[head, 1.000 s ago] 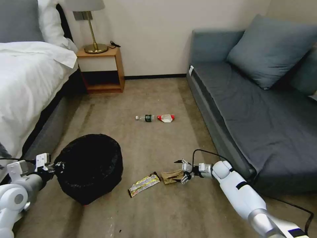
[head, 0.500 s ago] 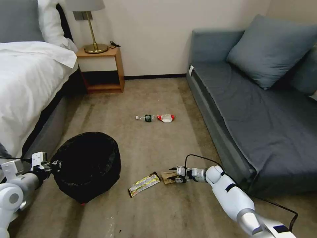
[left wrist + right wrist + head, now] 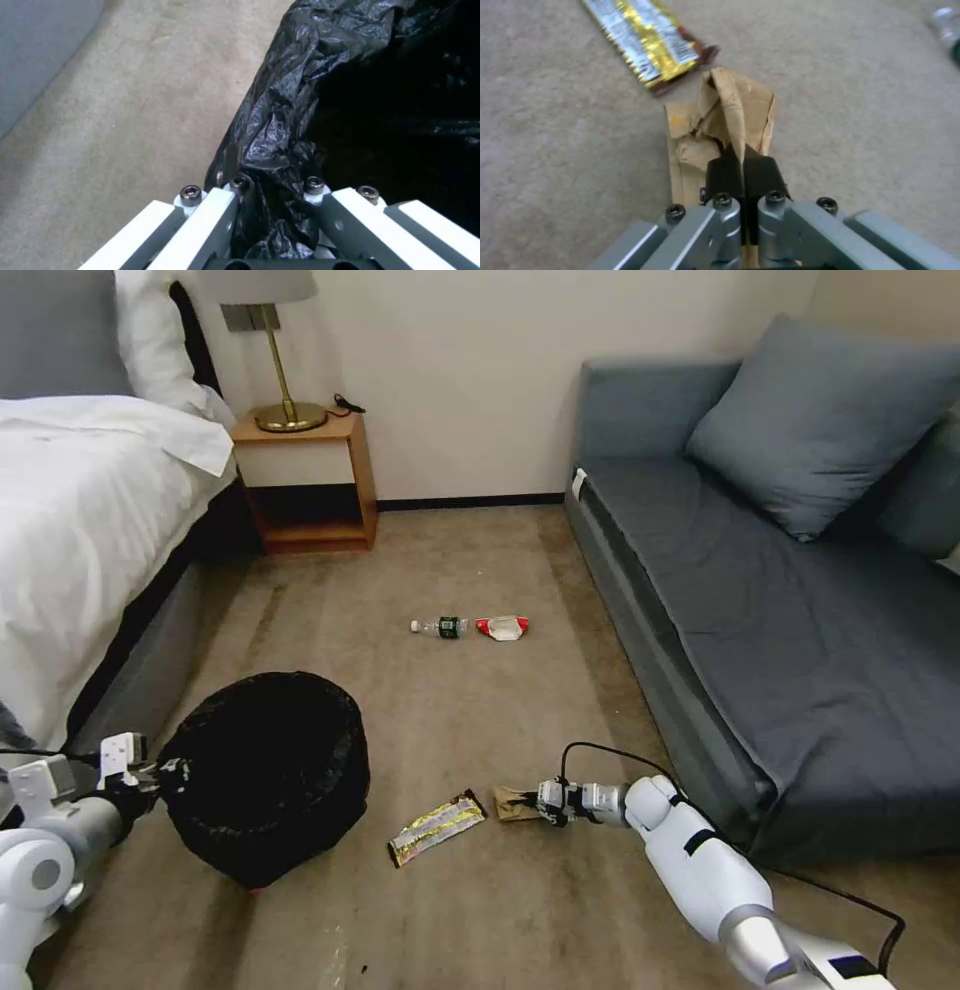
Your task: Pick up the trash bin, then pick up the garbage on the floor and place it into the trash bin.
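The trash bin (image 3: 265, 770), round with a crinkled black bag, is tilted at lower left, and my left gripper (image 3: 150, 775) is shut on its rim (image 3: 272, 165). Low on the carpet, my right gripper (image 3: 545, 801) is shut on a raised fold of the crumpled brown paper bag (image 3: 515, 805) (image 3: 730, 112). Just beside that bag lies the yellow-silver snack wrapper (image 3: 435, 826) (image 3: 642, 39). Farther out on the floor, a clear bottle with a dark green label (image 3: 441, 626) rests next to a red-and-white wrapper (image 3: 503, 627).
A bed (image 3: 70, 530) borders the left and a grey sofa (image 3: 760, 600) the right, leaving a strip of carpet between. A wooden nightstand (image 3: 310, 485) with a lamp stands at the back wall. A black cable (image 3: 600, 755) loops off the right wrist.
My right gripper dropped to the brown paper bag and closed on its fold. The bin in the left gripper stayed practically in place.
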